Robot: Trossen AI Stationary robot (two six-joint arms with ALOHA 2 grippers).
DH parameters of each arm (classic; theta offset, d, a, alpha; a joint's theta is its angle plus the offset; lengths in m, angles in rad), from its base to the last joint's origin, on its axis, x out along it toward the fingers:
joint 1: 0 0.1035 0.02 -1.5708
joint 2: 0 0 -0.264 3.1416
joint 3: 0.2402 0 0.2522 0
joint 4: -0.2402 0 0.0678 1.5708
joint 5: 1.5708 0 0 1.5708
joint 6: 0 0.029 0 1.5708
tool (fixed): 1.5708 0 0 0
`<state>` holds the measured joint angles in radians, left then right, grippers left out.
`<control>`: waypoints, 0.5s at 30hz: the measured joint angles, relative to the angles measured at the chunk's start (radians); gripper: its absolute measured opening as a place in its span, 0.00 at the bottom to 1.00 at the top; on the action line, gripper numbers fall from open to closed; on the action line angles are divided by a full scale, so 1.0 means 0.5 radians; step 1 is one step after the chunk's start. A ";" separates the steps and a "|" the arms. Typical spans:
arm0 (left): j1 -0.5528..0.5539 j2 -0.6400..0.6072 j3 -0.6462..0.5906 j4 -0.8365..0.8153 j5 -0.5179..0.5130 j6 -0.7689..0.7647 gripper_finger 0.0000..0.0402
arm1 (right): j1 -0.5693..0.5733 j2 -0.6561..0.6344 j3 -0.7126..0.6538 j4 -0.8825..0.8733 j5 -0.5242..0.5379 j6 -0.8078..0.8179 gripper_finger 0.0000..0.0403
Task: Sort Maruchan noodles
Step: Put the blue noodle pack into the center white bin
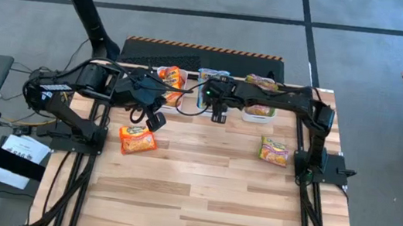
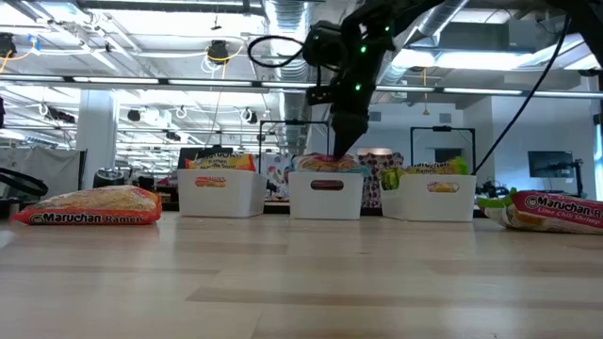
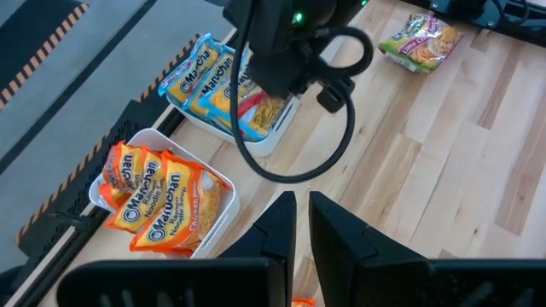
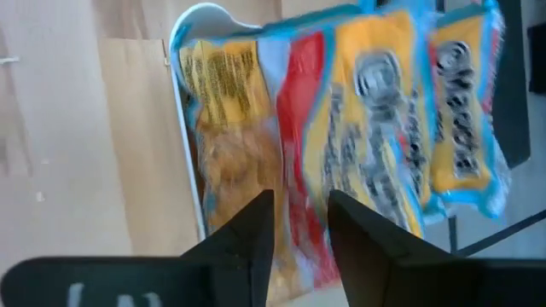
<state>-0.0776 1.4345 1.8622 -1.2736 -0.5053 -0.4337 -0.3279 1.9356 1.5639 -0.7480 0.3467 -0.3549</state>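
Three white bins stand along the far edge. The left bin (image 3: 223, 181) holds orange Maruchan packets (image 3: 158, 200), the middle bin (image 2: 326, 193) blue ones (image 4: 375, 111), the right bin (image 2: 438, 200) green ones. One orange packet (image 1: 138, 139) lies flat on the table's left part and a green-pink packet (image 1: 275, 150) lies on its right part. My right gripper (image 4: 300, 226) is open, pointing down just over the blue packets in the middle bin. My left gripper (image 3: 302, 217) is shut and empty, hovering near the loose orange packet. My right gripper's open fingers (image 4: 247, 234) stand right over the blue packets in the middle bin, coming from above. Whether they touch a packet, I cannot tell.
The near half of the wooden table (image 1: 206, 199) is bare planks. Both arms reach in side by side near the bins, with a looping cable (image 3: 290, 162) hanging from the right arm. The room beyond shows shelving and monitors.
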 joint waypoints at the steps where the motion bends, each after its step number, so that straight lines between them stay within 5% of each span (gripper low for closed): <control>1: 0.000 0.000 0.000 0.000 0.000 -0.001 0.06 | -0.001 -0.020 0.000 -0.019 -0.002 0.026 0.33; 9: 0.000 0.000 0.000 0.000 0.000 -0.002 0.06 | -0.008 -0.187 -0.001 -0.113 -0.048 0.275 0.35; 15: 0.000 0.000 0.000 0.000 0.000 -0.016 0.06 | -0.117 -0.193 -0.001 -0.160 -0.684 0.536 0.33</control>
<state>-0.0776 1.4345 1.8622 -1.2736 -0.5053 -0.4415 -0.3866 1.8393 1.5633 -0.8280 0.0047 -0.0868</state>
